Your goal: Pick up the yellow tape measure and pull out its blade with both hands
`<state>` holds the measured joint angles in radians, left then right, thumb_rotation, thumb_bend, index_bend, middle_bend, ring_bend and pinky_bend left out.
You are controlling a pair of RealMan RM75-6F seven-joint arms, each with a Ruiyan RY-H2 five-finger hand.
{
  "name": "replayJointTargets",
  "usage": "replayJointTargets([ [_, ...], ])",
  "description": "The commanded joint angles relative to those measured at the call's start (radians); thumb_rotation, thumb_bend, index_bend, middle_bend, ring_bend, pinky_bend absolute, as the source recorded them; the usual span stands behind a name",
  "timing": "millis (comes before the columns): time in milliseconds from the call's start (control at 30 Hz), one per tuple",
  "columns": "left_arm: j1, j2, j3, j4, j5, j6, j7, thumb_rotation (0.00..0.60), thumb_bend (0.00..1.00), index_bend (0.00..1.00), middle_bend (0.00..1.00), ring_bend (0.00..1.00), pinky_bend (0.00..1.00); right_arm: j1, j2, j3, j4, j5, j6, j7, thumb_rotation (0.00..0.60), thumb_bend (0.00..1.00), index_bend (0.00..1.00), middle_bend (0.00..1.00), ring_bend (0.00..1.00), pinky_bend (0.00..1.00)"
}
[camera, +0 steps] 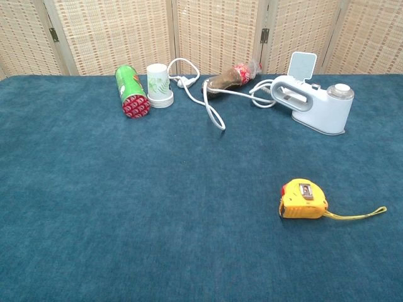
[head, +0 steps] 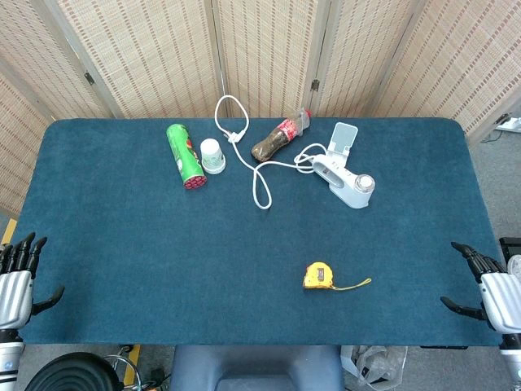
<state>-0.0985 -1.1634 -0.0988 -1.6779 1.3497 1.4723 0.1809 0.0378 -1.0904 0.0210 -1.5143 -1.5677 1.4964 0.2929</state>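
Observation:
The yellow tape measure [head: 319,276] [camera: 303,199] lies flat on the blue table, right of centre near the front edge. A short yellow strap trails from it to the right. My left hand [head: 18,277] hovers at the table's front left corner, fingers spread and holding nothing. Over at the front right corner, my right hand [head: 486,286] is also spread and empty, well to the right of the tape measure. Neither hand shows in the chest view.
Along the back stand a lying green chip can [head: 186,155], a paper cup [head: 212,155], a lying cola bottle [head: 280,137] and a white handheld steamer [head: 346,177] with its looping white cable [head: 244,155]. The blue table [head: 163,244] ends at a folding screen behind.

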Motion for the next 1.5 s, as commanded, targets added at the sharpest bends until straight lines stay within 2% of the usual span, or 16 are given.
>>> replayJointTargets([
  [33, -0.002, -0.003, -0.002, 0.003, -0.002, -0.001, 0.002, 0.6, 0.28, 0.09, 0.0, 0.0, 0.0, 0.002, 0.008, 0.003, -0.011, -0.003, 0.004, -0.008, 0.6, 0.06, 0.12, 0.21, 0.24, 0.24],
  [333, -0.001, -0.014, -0.001, 0.01, 0.0, 0.002, -0.004, 0.6, 0.28, 0.09, 0.0, 0.0, 0.0, 0.008, 0.017, 0.003, -0.043, -0.011, 0.005, -0.028, 0.6, 0.06, 0.12, 0.21, 0.28, 0.24],
  [600, -0.011, -0.014, -0.004, 0.013, 0.007, -0.006, -0.003, 0.6, 0.28, 0.09, 0.0, 0.0, 0.0, 0.04, -0.01, -0.007, -0.069, -0.042, -0.035, -0.086, 0.6, 0.06, 0.12, 0.23, 0.3, 0.24],
  [833, -0.017, -0.016, -0.004, 0.014, 0.011, -0.01, -0.006, 0.6, 0.28, 0.09, 0.0, 0.0, 0.0, 0.124, -0.062, -0.009, -0.128, -0.058, -0.16, -0.193, 0.6, 0.06, 0.12, 0.23, 0.3, 0.25],
  [1100, -0.012, -0.018, -0.001, 0.022, 0.011, -0.006, -0.019, 0.6, 0.28, 0.09, 0.0, 0.0, 0.0, 0.234, -0.135, 0.018, -0.176, 0.005, -0.336, -0.339, 0.6, 0.06, 0.12, 0.23, 0.3, 0.25],
  [1500, -0.012, -0.02, 0.001, 0.034, 0.008, -0.012, -0.032, 0.6, 0.28, 0.09, 0.0, 0.0, 0.0, 0.364, -0.285, 0.056, -0.097, 0.111, -0.503, -0.445, 0.6, 0.06, 0.14, 0.24, 0.3, 0.26],
])
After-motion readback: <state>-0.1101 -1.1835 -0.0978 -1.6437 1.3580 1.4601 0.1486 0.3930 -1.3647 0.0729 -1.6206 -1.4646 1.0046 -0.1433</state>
